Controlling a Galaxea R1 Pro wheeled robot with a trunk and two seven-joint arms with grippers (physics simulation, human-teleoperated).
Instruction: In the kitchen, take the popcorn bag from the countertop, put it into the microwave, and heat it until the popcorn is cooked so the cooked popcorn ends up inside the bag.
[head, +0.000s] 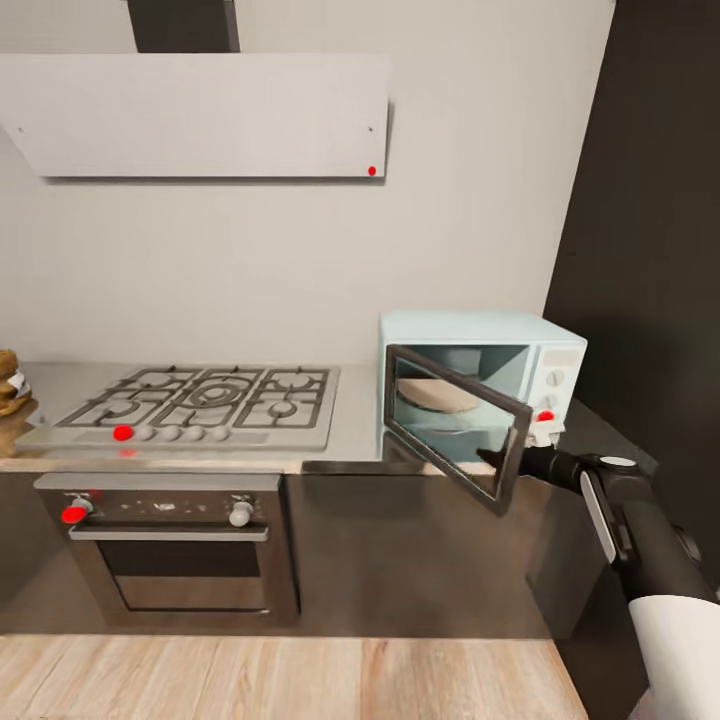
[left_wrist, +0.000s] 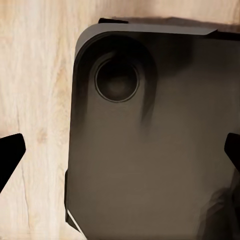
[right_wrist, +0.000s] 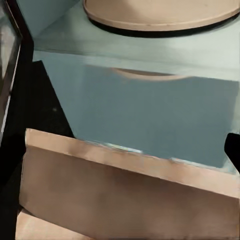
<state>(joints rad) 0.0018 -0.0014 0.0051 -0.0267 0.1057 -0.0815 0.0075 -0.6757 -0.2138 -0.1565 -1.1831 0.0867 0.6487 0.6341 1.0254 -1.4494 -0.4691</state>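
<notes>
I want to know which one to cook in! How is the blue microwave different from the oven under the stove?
The microwave is pale blue and sits on the countertop; the oven is black and steel, built in below the countertop. The microwave's door is swung open, showing a tan round plate inside; the oven's door is closed. Both have knobs and a red dot.
</notes>
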